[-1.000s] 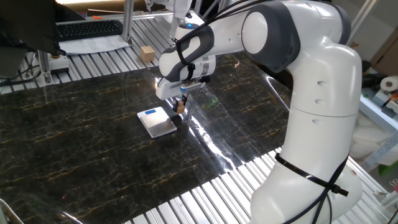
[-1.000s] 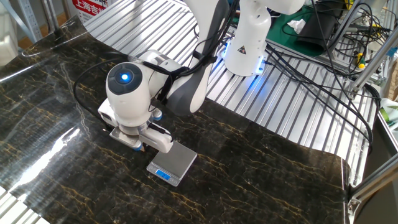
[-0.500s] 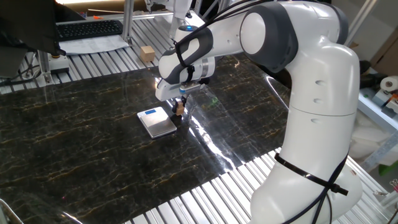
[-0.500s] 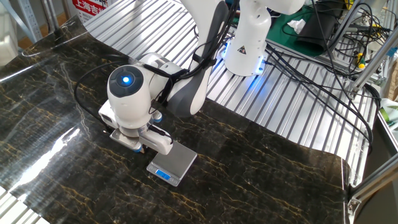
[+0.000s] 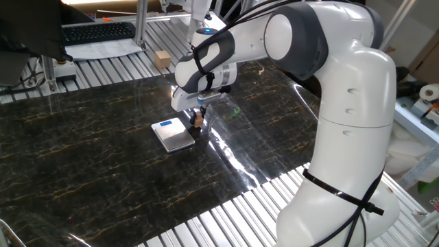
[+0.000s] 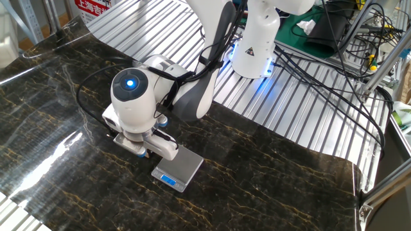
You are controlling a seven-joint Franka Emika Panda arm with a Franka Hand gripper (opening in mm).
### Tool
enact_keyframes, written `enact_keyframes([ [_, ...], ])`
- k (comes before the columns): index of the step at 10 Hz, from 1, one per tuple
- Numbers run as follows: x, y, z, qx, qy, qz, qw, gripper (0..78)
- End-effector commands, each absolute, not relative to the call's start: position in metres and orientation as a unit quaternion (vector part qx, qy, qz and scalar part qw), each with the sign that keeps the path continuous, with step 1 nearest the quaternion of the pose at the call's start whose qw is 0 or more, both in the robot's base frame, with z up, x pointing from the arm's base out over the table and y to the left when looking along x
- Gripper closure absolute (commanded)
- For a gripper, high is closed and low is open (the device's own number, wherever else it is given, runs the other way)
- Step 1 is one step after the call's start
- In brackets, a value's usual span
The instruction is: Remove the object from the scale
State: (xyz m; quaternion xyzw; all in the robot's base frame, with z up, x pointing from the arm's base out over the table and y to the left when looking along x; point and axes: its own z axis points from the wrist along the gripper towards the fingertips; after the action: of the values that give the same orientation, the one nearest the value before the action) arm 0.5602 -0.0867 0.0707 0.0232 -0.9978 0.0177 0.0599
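The scale (image 5: 174, 136) is a small silvery square with a blue display strip, lying flat on the dark marble-pattern mat; it also shows in the other fixed view (image 6: 180, 166). Its platform is bare. My gripper (image 5: 197, 119) points down just past the scale's far right edge, low over the mat. It is shut on the object (image 5: 197, 117), a tiny tan-brown block between the fingertips. In the other fixed view the gripper (image 6: 147, 153) is at the scale's left corner, and the hand hides the block.
A larger light-tan cube (image 5: 162, 59) sits on the ribbed metal tabletop behind the mat. A keyboard (image 5: 98, 31) and papers lie at the back left. The robot base (image 6: 255, 45) and cables stand beyond the mat.
The gripper with the block shifted very slightly a second ago; it has held still since. The scale has not moved.
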Motion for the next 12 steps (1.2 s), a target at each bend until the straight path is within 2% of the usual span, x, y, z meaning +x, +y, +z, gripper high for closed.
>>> enact_keyframes([
  [1, 0.5618, -0.0871, 0.0714, 0.024, -0.998, 0.018, 0.060, 76.4],
  [12, 0.5626, -0.0867, 0.0653, 0.020, -0.998, 0.018, 0.058, 76.4],
])
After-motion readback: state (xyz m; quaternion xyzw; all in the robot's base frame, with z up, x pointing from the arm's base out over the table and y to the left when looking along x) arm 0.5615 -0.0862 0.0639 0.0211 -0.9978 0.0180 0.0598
